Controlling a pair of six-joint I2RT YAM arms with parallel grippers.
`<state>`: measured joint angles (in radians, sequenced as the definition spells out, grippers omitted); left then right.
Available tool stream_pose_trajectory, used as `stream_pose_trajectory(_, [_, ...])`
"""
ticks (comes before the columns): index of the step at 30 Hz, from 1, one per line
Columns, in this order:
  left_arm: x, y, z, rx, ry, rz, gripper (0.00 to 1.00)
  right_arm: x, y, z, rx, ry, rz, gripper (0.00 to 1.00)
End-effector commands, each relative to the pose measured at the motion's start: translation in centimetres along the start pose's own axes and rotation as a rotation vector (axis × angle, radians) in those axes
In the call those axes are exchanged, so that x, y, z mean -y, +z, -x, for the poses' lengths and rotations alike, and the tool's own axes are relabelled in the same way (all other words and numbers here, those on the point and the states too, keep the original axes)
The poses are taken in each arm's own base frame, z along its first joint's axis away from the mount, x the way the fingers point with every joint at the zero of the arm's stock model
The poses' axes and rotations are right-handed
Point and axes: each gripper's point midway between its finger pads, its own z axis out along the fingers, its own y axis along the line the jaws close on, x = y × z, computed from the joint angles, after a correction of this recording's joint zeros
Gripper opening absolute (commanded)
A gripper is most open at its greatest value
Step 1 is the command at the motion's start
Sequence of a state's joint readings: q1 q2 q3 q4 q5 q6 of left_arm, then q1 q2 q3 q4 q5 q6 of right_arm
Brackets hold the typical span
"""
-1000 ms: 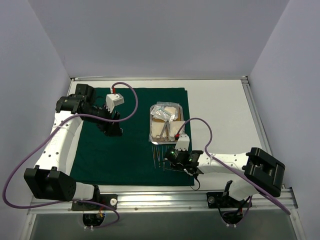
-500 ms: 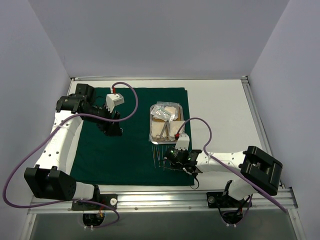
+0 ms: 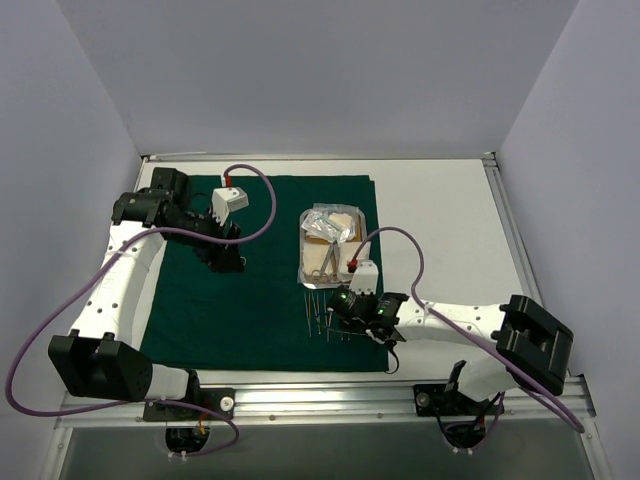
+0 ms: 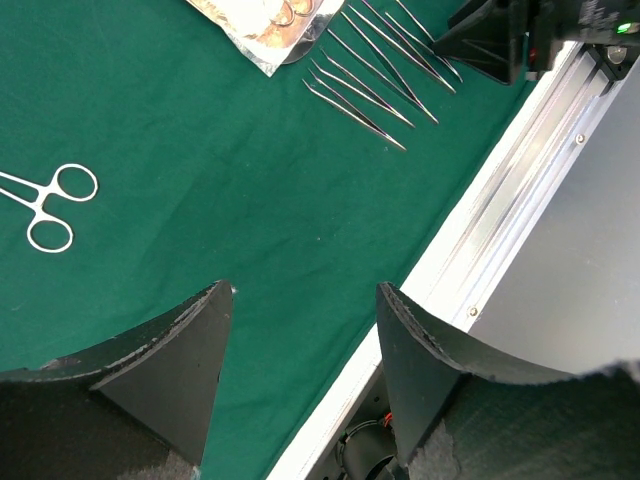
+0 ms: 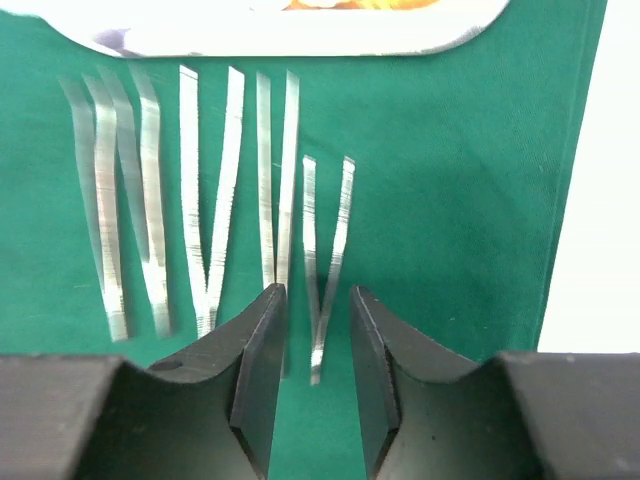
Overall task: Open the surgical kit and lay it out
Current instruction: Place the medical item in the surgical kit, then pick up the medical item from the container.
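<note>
The right pincer (image 5: 316, 296) has just unclenched: a second ago it was shut, and now its jaws stand apart either side of the shortest pair in the row of thin silver tweezers (image 5: 188, 180), gripping nothing. I judge that pair as now laid out, at 6 o'clock of the rectangular steel tray (image 3: 303, 255) on the dark green cloth drape (image 3: 250, 300). The left pincer (image 4: 305, 292) hangs released and empty, toward 9 o'clock of the tray. The left wrist view shows a silver ring-handled clamp (image 4: 45, 205) lying on the drape; the top view shows only part of it
</note>
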<state>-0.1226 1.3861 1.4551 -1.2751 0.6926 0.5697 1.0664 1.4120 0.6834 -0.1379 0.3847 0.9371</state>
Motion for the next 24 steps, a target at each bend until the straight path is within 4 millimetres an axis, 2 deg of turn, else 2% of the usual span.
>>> stream_pose_trajectory(1, [-0.1,-0.3,0.5,0.024,0.028,0.003,0.68,-1.2,-2.7,3.9,0.081,-0.011,0.024,0.29])
stream_pose_trajectory(5, [-0.3,-0.1,0.5,0.023,0.029,0.008,0.68,-3.0,-5.0,7.9,0.167,-0.018,0.059,0.29])
stream_pose_trajectory(6, [-0.4,-0.1,0.5,0.023,0.026,0.01,0.69,-3.8,-5.4,9.5,0.199,-0.004,0.068,0.29])
stream_pose_trajectory(8, [-0.7,0.1,0.4,0.018,0.016,0.012,0.68,-3.6,-4.6,12.2,0.226,0.04,0.063,0.28])
stream_pose_trajectory(9, [-0.9,0.1,0.3,0.015,0.01,0.019,0.68,-4.2,-3.7,13.0,0.204,0.06,0.079,0.27])
stream_pose_trajectory(10, [-0.9,0.2,0.3,0.014,0.007,0.02,0.68,-3.2,-2.6,14.6,0.209,0.102,0.058,0.25])
stream_pose_trajectory(11, [-1.1,0.2,0.2,0.012,0.006,0.025,0.68,-3.5,-2.0,15.8,0.228,0.115,0.074,0.24])
stream_pose_trajectory(12, [-1.2,0.2,0.1,0.01,0.005,0.031,0.68,-3.5,-0.5,15.9,0.212,0.108,0.057,0.23])
stream_pose_trajectory(13, [-1.4,0.2,0.0,0.006,0.001,0.036,0.68,-4.3,-0.2,17.1,0.223,0.116,0.074,0.23])
stream_pose_trajectory(14, [-1.5,0.2,-0.1,0.0,0.001,0.04,0.68,-4.2,0.6,18.1,0.23,0.117,0.068,0.22])
stream_pose_trajectory(15, [-1.6,0.2,-0.2,-0.005,-0.001,0.043,0.68,-4.3,2.5,17.5,0.198,0.096,0.041,0.23])
stream_pose_trajectory(16, [-1.9,0.1,-0.4,-0.011,-0.007,0.05,0.69,-5.2,2.8,18.7,0.203,0.098,0.056,0.24])
stream_pose_trajectory(17, [-2.0,0.2,-0.5,-0.015,-0.007,0.052,0.68,-5.2,3.5,18.9,0.194,0.085,0.046,0.25])
stream_pose_trajectory(18, [-2.2,0.2,-0.7,-0.019,-0.01,0.054,0.68,-5.1,5.3,18.2,0.161,0.068,0.017,0.27])
stream_pose_trajectory(20, [-2.5,0.2,-0.8,-0.026,-0.015,0.062,0.68,-5.5,6.4,18.7,0.151,0.064,0.007,0.32])
stream_pose_trajectory(21, [-2.6,0.3,-0.9,-0.027,-0.016,0.061,0.69,-5.1,7.7,18.1,0.127,0.061,-0.016,0.34])
stream_pose_trajectory(24, [-2.8,0.3,-0.9,-0.031,-0.016,0.062,0.68,-5.1,9.2,17.7,0.113,0.06,-0.032,0.34])
